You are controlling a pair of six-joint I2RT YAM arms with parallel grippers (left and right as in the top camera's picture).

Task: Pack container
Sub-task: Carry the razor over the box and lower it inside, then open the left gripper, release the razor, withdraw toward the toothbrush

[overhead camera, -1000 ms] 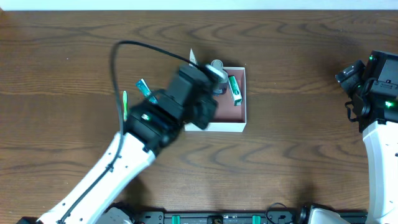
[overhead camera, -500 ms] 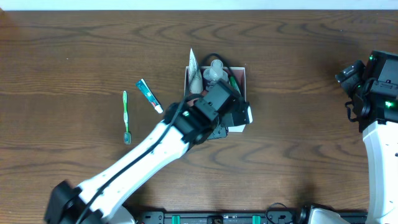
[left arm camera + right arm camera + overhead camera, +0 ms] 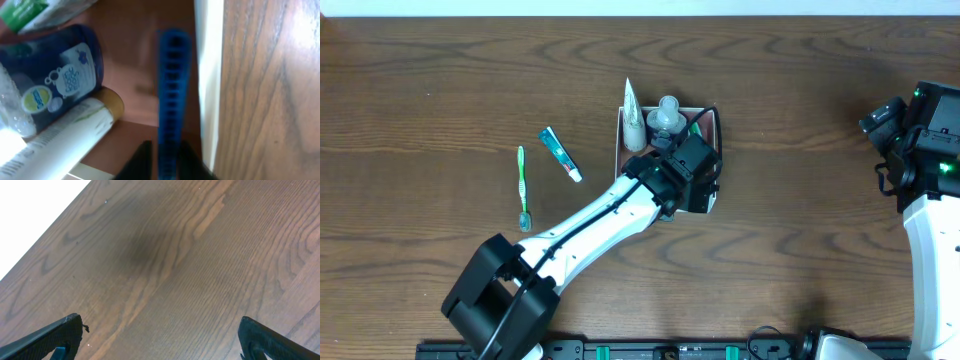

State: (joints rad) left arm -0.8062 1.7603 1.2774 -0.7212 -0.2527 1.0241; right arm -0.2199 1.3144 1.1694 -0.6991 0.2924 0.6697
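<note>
Container (image 3: 210, 60) with thin white walls and smooth brownish-pink floor has inside it a ribbed blue comb (image 3: 172, 95), being released by the left tool (image 3: 168, 167), while the right tool (image 3: 160, 330) gapes wide.

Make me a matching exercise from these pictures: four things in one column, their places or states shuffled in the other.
Things:
1. toothbrush
2. toothpaste tube
3. comb
4. right gripper

Places or states:
A. being released by the left gripper, inside the container
B. open above bare table
C. on the table, leftmost item
D. on the table, between toothbrush and container

Pairs: 1-C, 2-D, 3-A, 4-B.
</note>
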